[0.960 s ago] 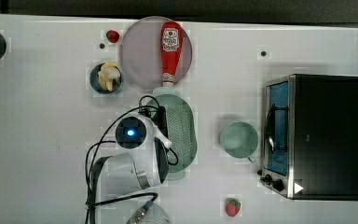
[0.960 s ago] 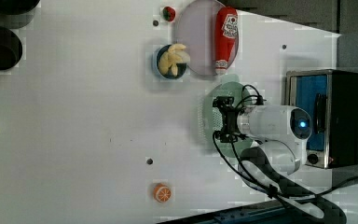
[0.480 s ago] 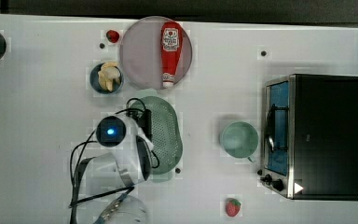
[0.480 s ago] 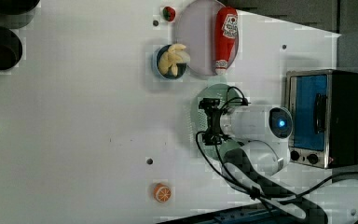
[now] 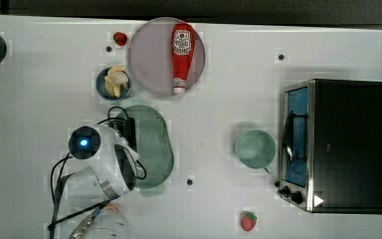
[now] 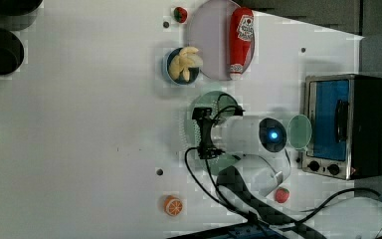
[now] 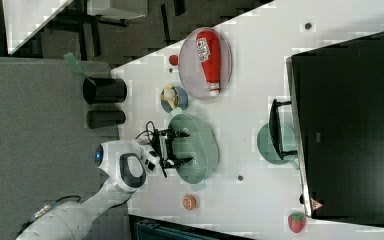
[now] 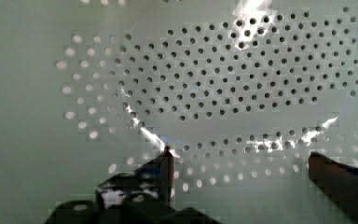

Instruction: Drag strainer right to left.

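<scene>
The strainer (image 5: 154,144) is a large pale mint-green oval colander dotted with small holes, lying left of centre on the white table in the top view. In the right view the strainer (image 7: 200,147) lies lengthwise, and my gripper (image 7: 182,147) stands open with both fingertips down inside the bowl near its wall on the arm's side. The wrist view looks straight into the strainer (image 8: 214,84), with the open gripper (image 8: 240,158) just over the holed floor. The arm covers much of the strainer (image 6: 211,99) in the left view.
A plate (image 5: 144,55) carrying a ketchup bottle (image 5: 181,55) and a blue bowl (image 5: 113,82) of banana pieces sit just beyond the strainer. A round mint cup (image 5: 254,148) and a toaster oven (image 5: 343,144) stand on the top view's right. A strawberry (image 5: 248,220) lies near the front.
The arm and the strainer have both shifted toward the top view's left, away from the mint cup. The gripper has stayed open.
</scene>
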